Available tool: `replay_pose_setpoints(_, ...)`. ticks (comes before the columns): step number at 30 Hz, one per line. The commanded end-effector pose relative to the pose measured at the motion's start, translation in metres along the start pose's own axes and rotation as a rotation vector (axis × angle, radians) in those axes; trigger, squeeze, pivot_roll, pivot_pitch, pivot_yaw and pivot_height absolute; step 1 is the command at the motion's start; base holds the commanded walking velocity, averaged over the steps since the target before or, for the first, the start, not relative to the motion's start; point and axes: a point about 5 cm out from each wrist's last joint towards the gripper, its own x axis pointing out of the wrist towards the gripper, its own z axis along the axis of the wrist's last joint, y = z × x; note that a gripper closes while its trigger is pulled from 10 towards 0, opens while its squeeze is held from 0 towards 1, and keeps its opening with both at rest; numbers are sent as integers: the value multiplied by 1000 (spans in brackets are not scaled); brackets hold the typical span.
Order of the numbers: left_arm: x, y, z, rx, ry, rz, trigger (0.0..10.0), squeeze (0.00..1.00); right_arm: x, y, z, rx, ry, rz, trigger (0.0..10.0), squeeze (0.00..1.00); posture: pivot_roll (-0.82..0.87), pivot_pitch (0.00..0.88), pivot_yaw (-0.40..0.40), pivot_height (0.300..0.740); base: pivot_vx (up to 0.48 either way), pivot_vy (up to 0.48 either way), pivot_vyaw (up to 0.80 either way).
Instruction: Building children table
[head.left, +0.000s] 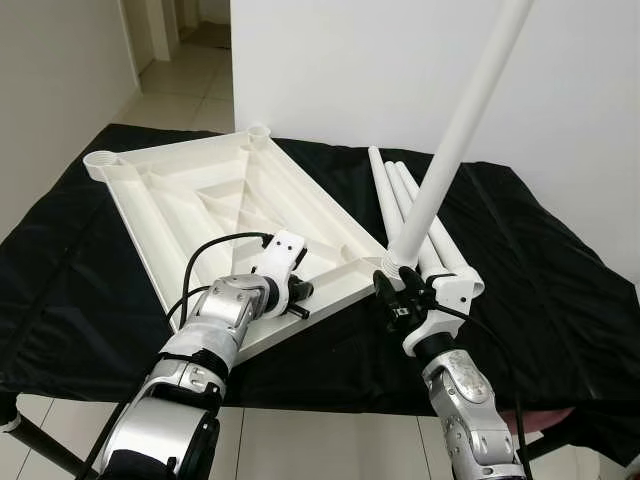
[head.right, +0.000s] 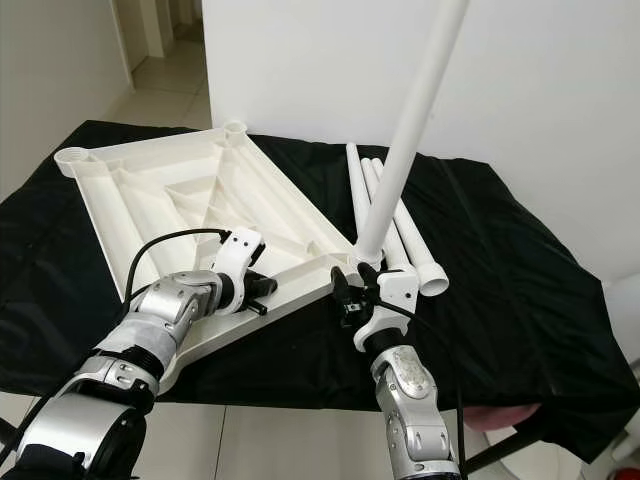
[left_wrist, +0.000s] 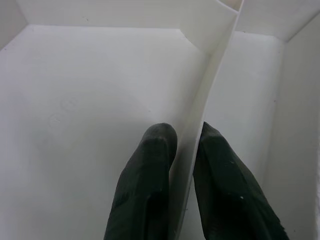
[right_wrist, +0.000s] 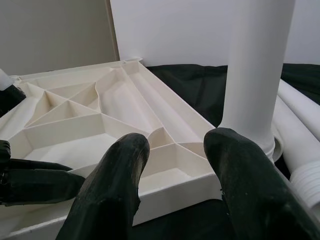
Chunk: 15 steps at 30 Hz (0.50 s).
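The white plastic table top (head.left: 200, 200) lies upside down on a black cloth, its ribs facing up. My left gripper (left_wrist: 182, 132) is shut on a thin upright rib (left_wrist: 210, 100) near the top's near edge (head.left: 300, 295). One white leg (head.left: 450, 150) stands upright, tilted slightly right, in the near right corner socket. My right gripper (right_wrist: 172, 140) is open just in front of the leg's base (head.left: 388, 290). The leg (right_wrist: 255, 65) rises beyond one fingertip, and nothing lies between the fingers. Three more white legs (head.left: 400, 190) lie side by side on the cloth to the right.
The black cloth (head.left: 560, 290) covers a low surface with its front edge close to me. Open round sockets show at the top's far left corner (head.left: 100, 160) and far corner (head.left: 258, 131). A white wall (head.left: 350, 60) stands behind; a tiled corridor (head.left: 185, 80) leads off far left.
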Motion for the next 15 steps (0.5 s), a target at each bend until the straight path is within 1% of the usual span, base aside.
replay_pose_setpoints(1,-24,53,17,-49,-103,644,0,0,-2,-2,-2,-11,8,-14,10000,0,-8,0,-70,740,0,0,0)
replay_pose_setpoints(2,-24,53,17,-49,-103,644,0,0,-2,-2,-2,-11,8,-14,10000,0,-8,0,-70,740,0,0,0)
replay_pose_setpoints(4,-31,61,20,-81,-136,709,0,0,-2,-2,-2,-11,8,-18,10000,0,-9,0,-70,740,0,0,0)
replay_pose_setpoints(5,-31,61,20,-81,-136,709,0,0,-2,-2,-2,-11,8,-18,10000,0,-9,0,-70,740,0,0,0)
replay_pose_setpoints(7,-35,65,22,-107,-160,758,0,0,-3,-2,-2,-11,8,-21,10000,0,-11,0,-68,740,0,0,0)
replay_pose_setpoints(8,-35,65,22,-107,-160,758,0,0,-3,-2,-2,-11,8,-21,10000,0,-11,0,-68,740,0,0,0)
replay_pose_setpoints(9,-40,66,27,-118,-190,788,0,0,-3,-2,-2,-11,8,-23,10000,0,-9,0,-69,740,0,0,0)
replay_pose_setpoints(11,-40,66,27,-118,-190,788,0,0,-3,-2,-2,-11,8,-23,10000,0,-9,0,-69,740,0,0,0)
replay_pose_setpoints(13,-40,58,34,-112,-214,774,0,0,-3,-2,-3,-13,11,-22,10000,0,-9,0,-69,740,0,0,0)
replay_pose_setpoints(14,-40,58,34,-112,-214,774,0,0,-3,-2,-3,-13,11,-22,10000,0,-9,0,-69,740,0,0,0)
replay_pose_setpoints(15,-40,53,38,-106,-230,761,0,0,-3,-2,-3,-13,12,-21,10000,0,-9,0,-69,740,0,0,0)
